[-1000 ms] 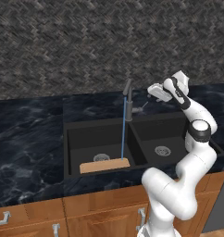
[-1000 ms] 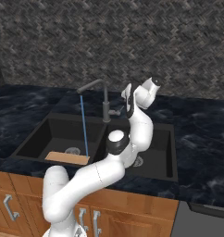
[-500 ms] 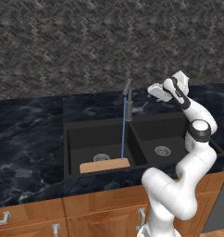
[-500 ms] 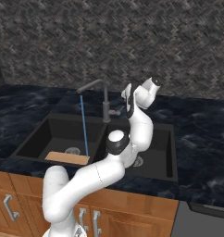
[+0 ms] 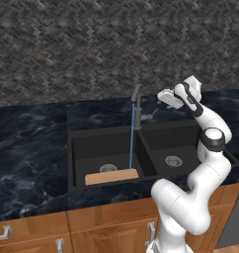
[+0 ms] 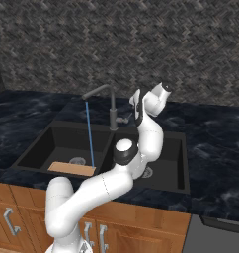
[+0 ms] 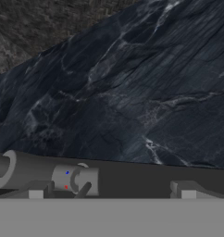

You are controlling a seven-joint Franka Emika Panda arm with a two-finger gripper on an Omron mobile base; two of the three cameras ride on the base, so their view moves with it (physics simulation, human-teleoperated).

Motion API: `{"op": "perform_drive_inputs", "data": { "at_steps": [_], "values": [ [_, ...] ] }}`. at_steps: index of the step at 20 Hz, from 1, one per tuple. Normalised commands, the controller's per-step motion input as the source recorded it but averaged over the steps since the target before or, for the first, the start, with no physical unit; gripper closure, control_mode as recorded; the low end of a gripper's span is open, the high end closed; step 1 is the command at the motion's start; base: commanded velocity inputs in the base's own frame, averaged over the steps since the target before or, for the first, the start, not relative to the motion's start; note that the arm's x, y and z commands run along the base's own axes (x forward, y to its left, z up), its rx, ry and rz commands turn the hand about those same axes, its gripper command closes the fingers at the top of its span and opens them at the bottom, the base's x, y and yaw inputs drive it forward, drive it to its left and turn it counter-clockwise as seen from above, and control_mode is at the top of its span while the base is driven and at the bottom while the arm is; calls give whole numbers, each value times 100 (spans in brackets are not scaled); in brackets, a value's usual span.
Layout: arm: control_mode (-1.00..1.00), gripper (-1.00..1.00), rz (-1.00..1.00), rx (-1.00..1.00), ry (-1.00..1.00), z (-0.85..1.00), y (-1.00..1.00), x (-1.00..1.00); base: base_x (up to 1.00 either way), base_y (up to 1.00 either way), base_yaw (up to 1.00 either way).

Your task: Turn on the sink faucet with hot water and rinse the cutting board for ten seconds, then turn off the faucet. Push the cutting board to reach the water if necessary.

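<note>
A thin stream of water [image 5: 131, 141] is seen falling from the faucet [image 5: 137, 106] onto the cutting board [image 5: 111, 176] in the sink [image 5: 151, 136], well below the spread, empty fingers [image 5: 166, 97] held beside the faucet's lever.

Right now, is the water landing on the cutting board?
Yes, the water runs from the spout straight down onto the cutting board in the sink.
</note>
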Motion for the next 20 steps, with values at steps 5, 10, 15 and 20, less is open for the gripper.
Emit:
{"op": "perform_drive_inputs", "data": {
  "at_steps": [5, 10, 15, 20],
  "values": [
    [-100, -100, 0, 0, 0, 0, 0, 0, 0, 0, 0],
    [-100, -100, 0, 0, 0, 0, 0, 0, 0, 0, 0],
    [-100, -100, 0, 0, 0, 0, 0, 0, 0, 0, 0],
    [-100, -100, 0, 0, 0, 0, 0, 0, 0, 0, 0]
  ]
}}
